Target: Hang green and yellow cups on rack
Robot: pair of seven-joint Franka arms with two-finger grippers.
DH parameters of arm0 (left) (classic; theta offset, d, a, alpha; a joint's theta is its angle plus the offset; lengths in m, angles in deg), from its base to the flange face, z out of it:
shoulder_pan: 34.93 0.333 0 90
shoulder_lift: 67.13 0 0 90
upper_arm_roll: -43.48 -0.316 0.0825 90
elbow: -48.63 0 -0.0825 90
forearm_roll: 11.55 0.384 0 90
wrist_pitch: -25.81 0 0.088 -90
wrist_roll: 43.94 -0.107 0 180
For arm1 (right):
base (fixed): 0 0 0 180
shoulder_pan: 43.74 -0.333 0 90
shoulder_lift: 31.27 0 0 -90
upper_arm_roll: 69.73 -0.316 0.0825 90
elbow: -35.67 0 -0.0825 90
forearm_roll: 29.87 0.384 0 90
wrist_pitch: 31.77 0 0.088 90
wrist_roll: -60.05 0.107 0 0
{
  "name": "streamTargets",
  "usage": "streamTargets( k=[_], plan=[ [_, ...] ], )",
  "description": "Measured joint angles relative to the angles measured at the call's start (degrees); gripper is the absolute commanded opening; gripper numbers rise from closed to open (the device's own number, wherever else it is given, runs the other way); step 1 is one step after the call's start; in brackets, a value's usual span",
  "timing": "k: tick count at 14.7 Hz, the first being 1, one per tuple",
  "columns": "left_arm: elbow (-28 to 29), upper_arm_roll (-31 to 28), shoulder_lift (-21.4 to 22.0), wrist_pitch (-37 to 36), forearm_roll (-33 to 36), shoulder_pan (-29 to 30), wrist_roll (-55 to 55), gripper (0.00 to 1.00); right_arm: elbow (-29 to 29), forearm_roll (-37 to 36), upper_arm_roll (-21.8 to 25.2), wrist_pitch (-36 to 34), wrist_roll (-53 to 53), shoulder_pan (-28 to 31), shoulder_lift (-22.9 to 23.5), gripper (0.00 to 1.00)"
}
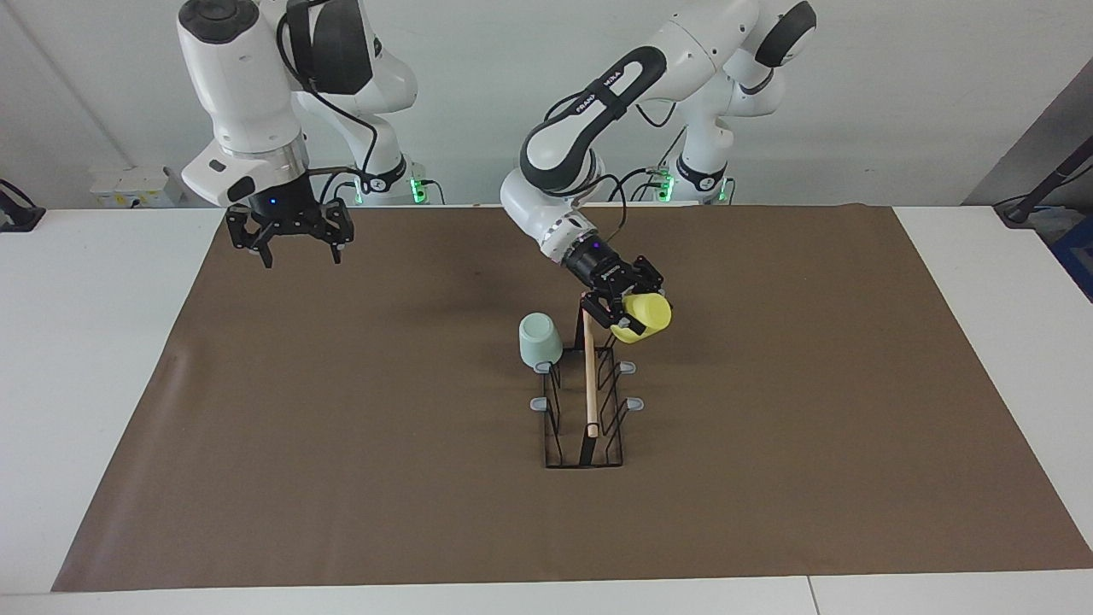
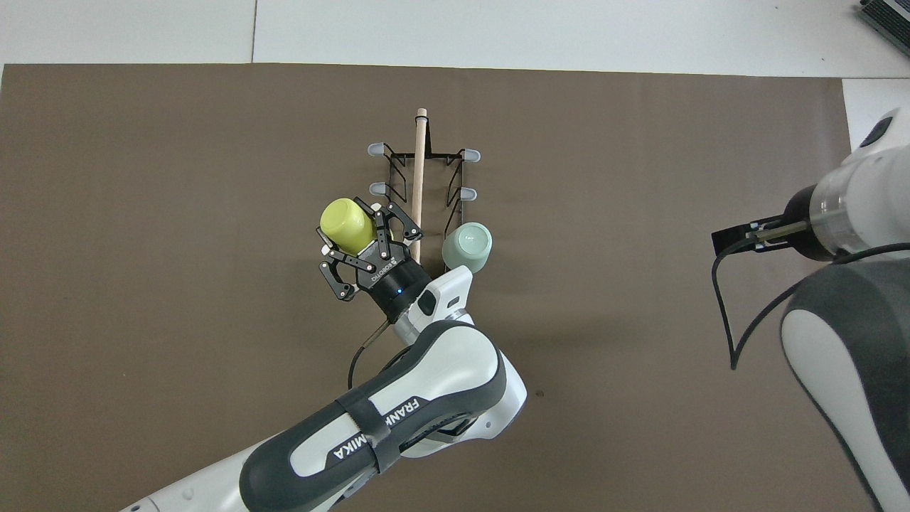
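Note:
The rack (image 1: pixel 589 389) stands at the mat's middle, its wooden rod running away from the robots; it also shows in the overhead view (image 2: pixel 418 163). The mint green cup (image 1: pixel 540 338) hangs upside down on the prong nearest the robots on the right arm's side (image 2: pixel 467 246). My left gripper (image 1: pixel 634 321) is shut on the yellow cup (image 1: pixel 654 313) and holds it tilted over the nearest prong on the left arm's side; gripper (image 2: pixel 353 233) and cup (image 2: pixel 345 222) show in the overhead view too. That prong is hidden by the cup. My right gripper (image 1: pixel 295 246) is open and empty.
A brown mat (image 1: pixel 341 427) covers most of the white table (image 1: pixel 85 342). Several grey-tipped prongs (image 1: pixel 637 403) on the rack are bare. The right arm is moving, raised over the mat's edge near its base.

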Motion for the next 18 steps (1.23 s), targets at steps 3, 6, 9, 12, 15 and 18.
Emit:
streamTargets(
  k=[3,6,9,12,15,18],
  plan=[
    [0.8,0.2,-0.1,0.3,0.0,0.0,1.3,0.22,-4.4,2.6,0.4,-7.5,0.6,1.3,0.1,1.00],
    [1.3,0.7,-0.2,0.6,0.0,-0.1,2.1,0.62,-8.4,2.6,0.5,-14.6,0.7,1.9,0.8,1.00],
    [1.3,1.4,-0.2,0.5,-0.4,-0.2,2.2,1.00,-8.9,2.6,0.6,-16.0,0.7,2.8,1.5,1.00],
    [1.3,1.9,-0.2,0.3,-0.9,-0.4,2.4,1.00,-8.9,2.6,0.6,-16.1,0.7,3.5,2.0,1.00],
    [1.0,1.9,-0.2,-0.5,-0.9,-0.4,2.4,1.00,-8.9,2.6,0.6,-14.6,0.7,3.9,2.0,1.00],
    [0.7,2.1,-0.1,-0.6,-1.0,-0.4,2.3,1.00,-8.2,2.6,0.6,-12.8,0.7,3.9,2.0,1.00]
  ],
)
